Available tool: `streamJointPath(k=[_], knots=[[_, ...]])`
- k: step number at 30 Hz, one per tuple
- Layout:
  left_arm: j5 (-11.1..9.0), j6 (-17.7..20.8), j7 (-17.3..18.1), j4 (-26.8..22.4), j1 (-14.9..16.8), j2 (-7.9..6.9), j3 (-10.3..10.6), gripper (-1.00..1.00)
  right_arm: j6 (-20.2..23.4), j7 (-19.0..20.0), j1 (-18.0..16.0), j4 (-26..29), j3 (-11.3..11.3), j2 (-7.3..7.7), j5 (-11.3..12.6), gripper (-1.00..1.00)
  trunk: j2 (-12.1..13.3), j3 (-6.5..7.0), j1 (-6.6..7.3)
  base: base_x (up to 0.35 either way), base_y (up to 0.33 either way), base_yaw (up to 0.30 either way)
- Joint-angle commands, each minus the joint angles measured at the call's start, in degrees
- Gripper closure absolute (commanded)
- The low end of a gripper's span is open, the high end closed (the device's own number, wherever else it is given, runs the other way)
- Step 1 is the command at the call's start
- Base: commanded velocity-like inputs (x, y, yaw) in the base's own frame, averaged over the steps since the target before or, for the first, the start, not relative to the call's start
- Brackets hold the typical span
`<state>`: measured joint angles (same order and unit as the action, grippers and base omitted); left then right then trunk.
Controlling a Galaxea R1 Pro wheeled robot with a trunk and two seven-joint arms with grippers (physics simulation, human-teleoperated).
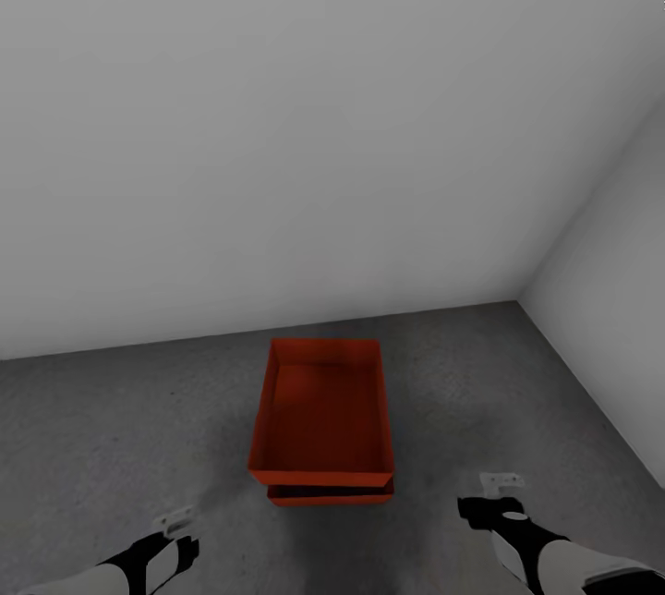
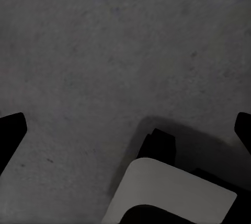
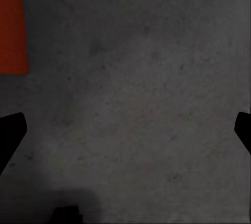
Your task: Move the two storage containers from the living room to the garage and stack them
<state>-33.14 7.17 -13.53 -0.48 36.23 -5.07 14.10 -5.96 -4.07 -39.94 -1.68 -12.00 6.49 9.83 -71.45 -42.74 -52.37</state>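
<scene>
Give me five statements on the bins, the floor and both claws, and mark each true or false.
1. One storage container sits on top of the other storage container. True.
2. The stack stands on light wood planks. False: it stands on the dark grey concrete floor.
3. The left claw grips the upper bin. False: its fingers stand apart over bare floor, holding nothing.
4. The right claw is open and apart from the stack. True.
5. The upper bin is full of boxes. False: its inside is bare.

The lower container (image 1: 330, 492) is mostly hidden beneath the upper container (image 1: 323, 410).
</scene>
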Motion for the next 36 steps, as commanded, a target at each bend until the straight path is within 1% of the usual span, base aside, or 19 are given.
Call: streamJointPath(k=[1, 2, 3, 5, 7, 8, 15, 18, 23, 28, 30, 36], knots=[[-0.41, 0.01, -0.16, 0.06, 0.01, 0.01, 0.49, -1.0, -0.36, -0.02, 0.67, -0.19, -0.55, -0.05, 0.49, -1.0, 0.39, 0.15, 0.23, 0.0, 0.0, 0.0], [-0.42, -0.32, -0.17, 0.22, -0.02, 0.06, 0.49, -1.0, -0.4, 0.0, 2.31, -0.21, -0.6, -0.11, 0.41, -1.0, 0.79, 0.33, 0.45, 0.0, 0.0, 0.0], [-0.42, -0.44, -0.15, 0.27, -0.03, 0.08, 0.49, -1.0, -0.41, 0.0, 3.2, -0.22, -0.63, -0.12, 0.37, -1.0, 1.19, 0.51, 0.67, 0.0, 0.0, 0.0], [-0.4, -0.73, -0.15, 0.4, -0.07, 0.15, 0.49, -1.0, -0.44, 0.01, 6.89, -0.23, -0.75, -0.13, 0.23, -1.0, 2.0, 0.87, 1.1, 0.0, 0.0, 0.0], [-0.41, -0.81, -0.16, 0.43, -0.08, 0.26, 0.49, -1.0, -0.45, 0.02, 8.55, -0.22, -0.78, -0.14, 0.1, -1.0, 2.8, 1.23, 1.54, 0.0, 0.0, 0.0], [-0.42, -0.87, -0.17, 0.45, -0.09, 0.43, 0.49, -1.0, -0.43, 0.02, 10.0, -0.23, -0.8, -0.12, -0.01, -1.0, 3.2, 1.41, 1.76, 0.0, 0.0, 0.0], [-0.46, -1.02, -0.13, 0.48, -0.47, 0.88, 0.49, -1.0, -0.47, 0.02, 15.06, -0.26, -0.83, -0.07, -0.2, -1.0, 6.01, 2.67, 3.3, 0.0, 0.0, 0.0], [-0.41, -1.51, -0.1, 0.48, -1.65, 1.09, 0.49, -1.0, -0.46, 0.02, 17.23, -0.26, -0.83, -0.27, -0.12, -1.0, 7.21, 3.2, 3.96, 0.0, 0.0, 0.0], [-0.43, -3.96, -0.09, 0.48, -2.71, 1.2, 0.47, -1.0, -0.45, 0.02, 18.83, -0.26, -0.83, -0.44, -0.11, -1.0, 9.22, 4.1, 5.06, 0.0, 0.0, 0.0], [-0.13, -6.37, -0.09, 0.48, -3.26, 1.1, 0.5, -1.0, -0.46, -0.03, 19.21, -0.26, -0.83, -0.58, -0.15, -1.0, 11.22, 5.0, 6.16, 0.0, 0.0, 0.0], [-0.08, -6.72, -0.09, 0.48, -3.42, 1.22, 0.55, -1.0, -0.46, -0.04, 19.23, -0.26, -0.83, -0.59, -0.16, -1.0, 12.02, 5.36, 6.6, 0.0, 0.0, 0.0], [0.07, -7.33, -0.14, 0.48, -4.04, 2.44, 0.66, -1.0, -0.36, -0.06, 19.28, -0.26, -0.83, -0.67, -0.11, -1.0, 14.43, 6.44, 7.91, 0.0, 0.0, 0.0]])
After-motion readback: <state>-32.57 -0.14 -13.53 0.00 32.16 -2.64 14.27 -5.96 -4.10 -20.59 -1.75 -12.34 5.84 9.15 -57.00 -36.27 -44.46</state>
